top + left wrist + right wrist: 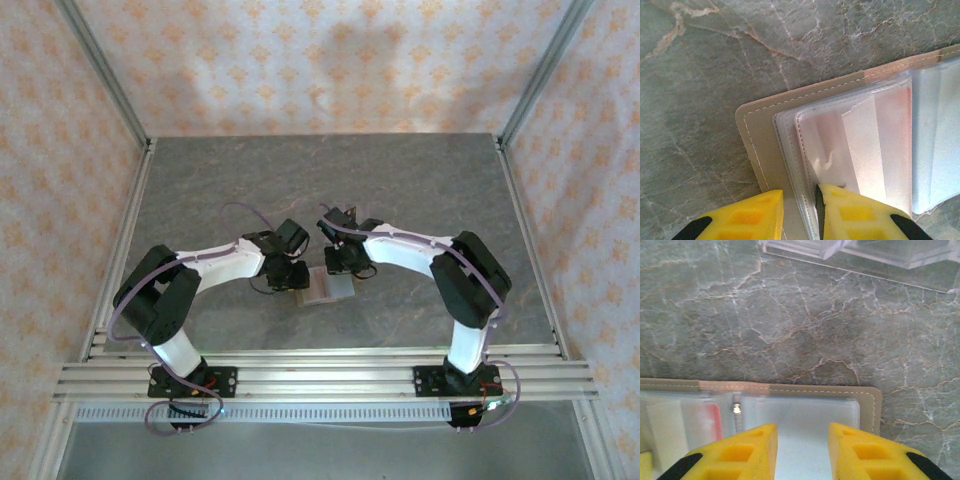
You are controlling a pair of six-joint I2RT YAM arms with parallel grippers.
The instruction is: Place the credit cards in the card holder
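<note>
— Left gripper (799, 197) is seen at the left end of the card holder (757, 135), which is laid open and flat on the table (715, 75). Its yellow jaws are drawn close together, and the edges of the clear sleeves (787, 150) are run into the narrow gap. Whether those sleeves are actually pinched can't be told tbh.

— Agreed, no call can be made there. Moving right, a red credit card (897, 120) is glimpsed through a frosted sleeve on the left half, beside a white slip (862, 145), so one looks to be tucked in already.

— Then the snap stud (736, 409) is found by the spine (732, 386), and the right gripper (802, 426) is parked over the right half. Its jaws are parted, nothing is held between them, and just the pale grey lining (805, 412) is seen in the gap.

— So the bit that matters: the holder's long axis is run left to right, straight across between the two arms, with one end under each gripper. The red card's sleeve is reached more easily by the left arm, it's judged, while the right half can be pinned down by the right one.

— Yep. And the clear rack (875, 250) is spotted beyond the holder's far edge on the right, apart from it, so it's probably best left out of things.
</note>
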